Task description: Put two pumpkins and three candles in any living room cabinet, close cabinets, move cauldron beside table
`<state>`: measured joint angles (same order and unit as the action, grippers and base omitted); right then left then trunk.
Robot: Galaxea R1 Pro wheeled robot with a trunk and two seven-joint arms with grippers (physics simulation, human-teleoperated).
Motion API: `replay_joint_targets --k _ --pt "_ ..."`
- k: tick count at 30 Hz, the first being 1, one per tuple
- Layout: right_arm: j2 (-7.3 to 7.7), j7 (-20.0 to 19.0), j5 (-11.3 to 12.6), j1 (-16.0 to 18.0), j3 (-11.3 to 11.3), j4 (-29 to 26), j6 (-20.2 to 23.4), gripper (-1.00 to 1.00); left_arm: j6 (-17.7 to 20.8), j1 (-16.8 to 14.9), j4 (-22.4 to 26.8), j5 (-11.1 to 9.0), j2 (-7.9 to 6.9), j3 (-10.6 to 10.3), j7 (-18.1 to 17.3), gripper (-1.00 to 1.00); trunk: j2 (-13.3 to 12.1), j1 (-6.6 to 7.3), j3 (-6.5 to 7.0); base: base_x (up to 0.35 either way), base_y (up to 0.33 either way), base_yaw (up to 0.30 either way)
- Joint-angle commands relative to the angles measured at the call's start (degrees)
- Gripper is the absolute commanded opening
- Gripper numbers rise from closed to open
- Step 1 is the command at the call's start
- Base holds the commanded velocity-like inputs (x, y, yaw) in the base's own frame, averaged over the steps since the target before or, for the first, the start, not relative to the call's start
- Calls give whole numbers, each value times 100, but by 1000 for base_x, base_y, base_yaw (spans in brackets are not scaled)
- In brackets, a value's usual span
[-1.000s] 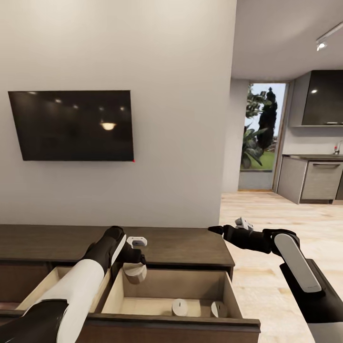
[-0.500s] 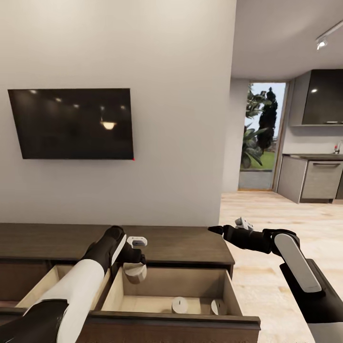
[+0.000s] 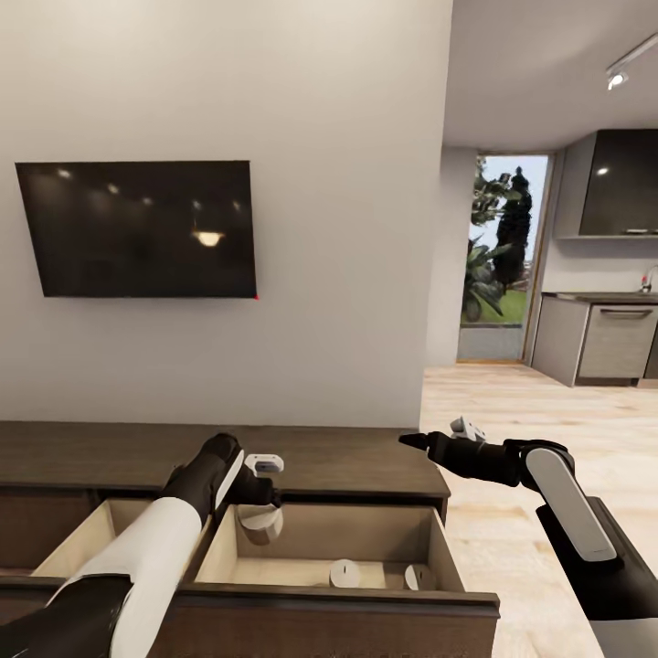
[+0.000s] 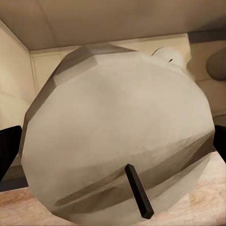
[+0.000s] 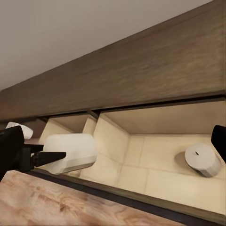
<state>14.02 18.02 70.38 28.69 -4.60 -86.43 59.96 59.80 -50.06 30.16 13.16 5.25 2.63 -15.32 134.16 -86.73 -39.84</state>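
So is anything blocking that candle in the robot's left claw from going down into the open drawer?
Nothing visible: the left gripper holds the candle over a bare part of the open cabinet drawer; two other candles lie off to the side.

A long dark-brown wooden cabinet has a pale beige drawer interior. Three stubby off-white wax candles show: one in the black left claw, with a black wick, and two on the drawer floor. The wall-mounted TV is glossy black; the floor is light wood plank.
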Motion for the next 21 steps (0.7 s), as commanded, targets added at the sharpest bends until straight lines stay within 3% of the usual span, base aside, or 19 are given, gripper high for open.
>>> replay_joint_targets --k 1,15,21 --pt "4 60 57 5 -9 -5 4 100 20 -4 7 64 8 27 -46 -100 45 -21 -25 0 0 0" --pt "-13 53 54 6 -23 -15 4 100 20 -4 16 64 37 16 -42 -100 607 -329 -277 0 0 0" --pt "-21 53 54 5 -23 -14 4 100 20 -4 21 57 37 -98 -35 -100 847 -461 -384 0 0 0"
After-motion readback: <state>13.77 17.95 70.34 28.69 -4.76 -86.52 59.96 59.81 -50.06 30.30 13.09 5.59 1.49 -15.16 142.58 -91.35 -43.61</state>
